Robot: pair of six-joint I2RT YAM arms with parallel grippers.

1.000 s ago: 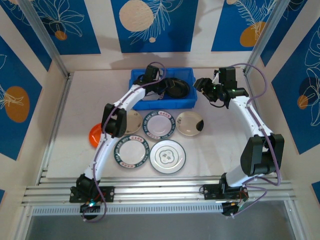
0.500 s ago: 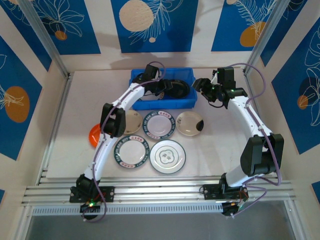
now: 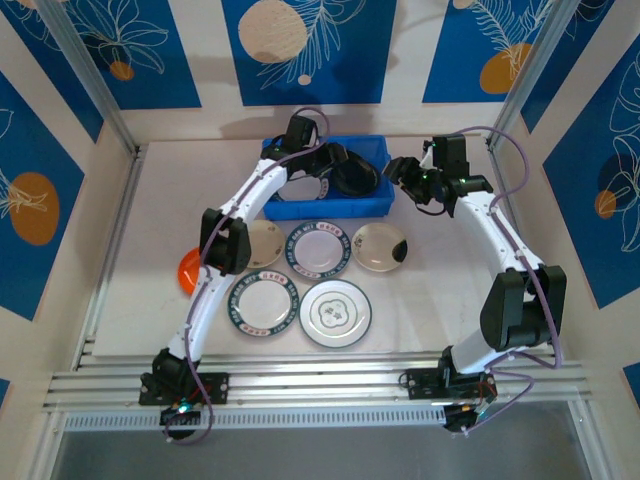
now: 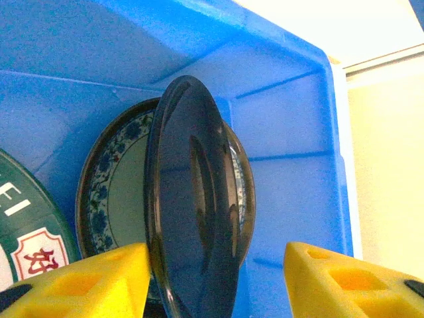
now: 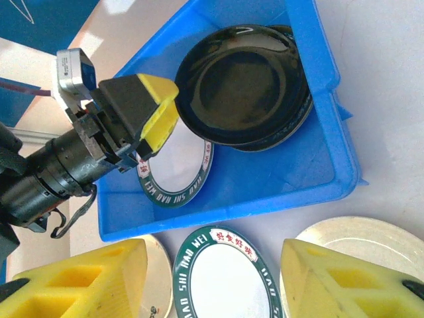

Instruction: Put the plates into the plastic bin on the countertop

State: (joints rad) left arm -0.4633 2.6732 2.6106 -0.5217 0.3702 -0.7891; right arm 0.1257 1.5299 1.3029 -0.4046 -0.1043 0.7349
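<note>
Robot at work: the left hand (image 3: 333, 160) hangs inside the blue plastic bin (image 5: 318, 132), which sits against the far edge of the tabletop (image 3: 150, 220), about midway along it. Its yellow fingers (image 4: 99, 278) stand either side of a black plate (image 4: 189, 199) tipped up on its rim. One finger is at the plate's edge and the other is clear of it, with blue bin wall showing between, so the hand is open with no grip on the plate. Behind the black plate, a blue-patterned plate (image 4: 112, 179) leans toward the bin end nearest the tabletop's right edge. A green-rimmed lettered plate (image 5: 175, 169) lies flat on the bin floor beside them. The right hand (image 3: 403, 172) hovers just beside that same end of the bin, fingers spread and holding nothing. Six plates lie on the tabletop between the bin and the near edge: an orange plate (image 3: 186, 270), a plain cream plate (image 3: 268, 243) partly under the left arm, a second green-rimmed plate (image 3: 318, 248), a cream plate with a dark mark (image 3: 380, 246), a third green-rimmed plate (image 3: 263, 303) and a grey-centred plate (image 3: 336, 313).
</note>
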